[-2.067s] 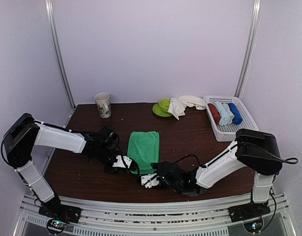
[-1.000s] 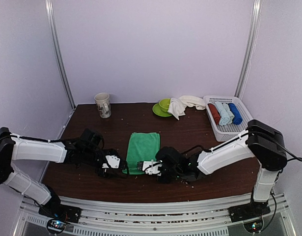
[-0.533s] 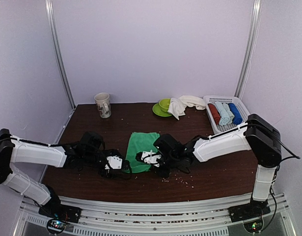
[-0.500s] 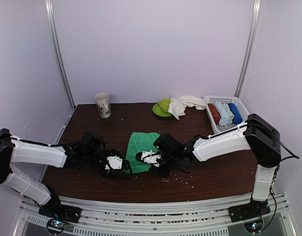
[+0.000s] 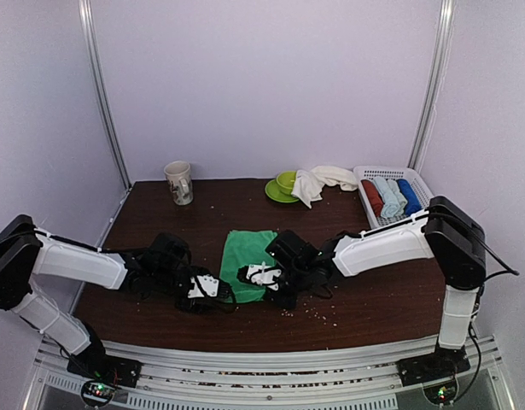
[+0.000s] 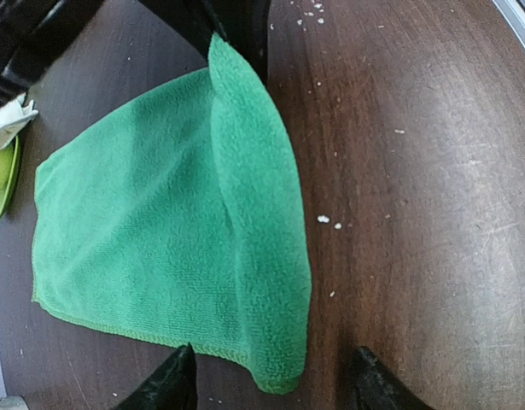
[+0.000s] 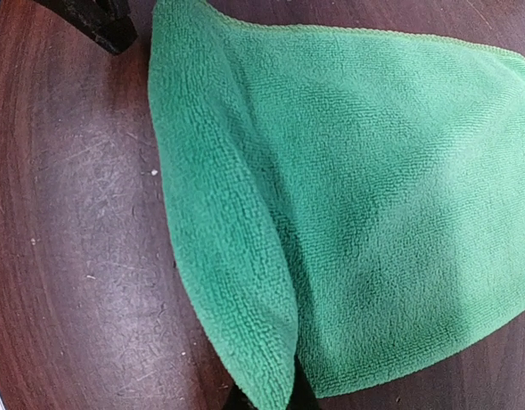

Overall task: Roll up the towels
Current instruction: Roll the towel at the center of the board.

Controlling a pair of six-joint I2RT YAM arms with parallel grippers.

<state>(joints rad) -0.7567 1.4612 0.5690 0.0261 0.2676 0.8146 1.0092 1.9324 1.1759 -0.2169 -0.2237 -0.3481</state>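
— Well, what changed on the bright green cloth towel (image 5: pixel 252 253)?
— Its near hem now lies turned over on itself, the first lap of a roll. Two seconds ago it was flat and reached further toward the arms. It sits mid-table (image 5: pixel 160 226), between both arms.
— Right pincer (image 5: pixel 249 275)?
— Closed, pinching one corner of the turned hem, which stands lifted. It has come in from the near edge.
— Left pincer (image 6: pixel 271 384)?
— Fingers apart, straddling the other near corner, gripping nothing.
— The cream-white cloth towel (image 5: pixel 317 181)?
— Unchanged, draped beside the green dish (image 5: pixel 283 186) at the back. Rolling has barely begun, I judge.
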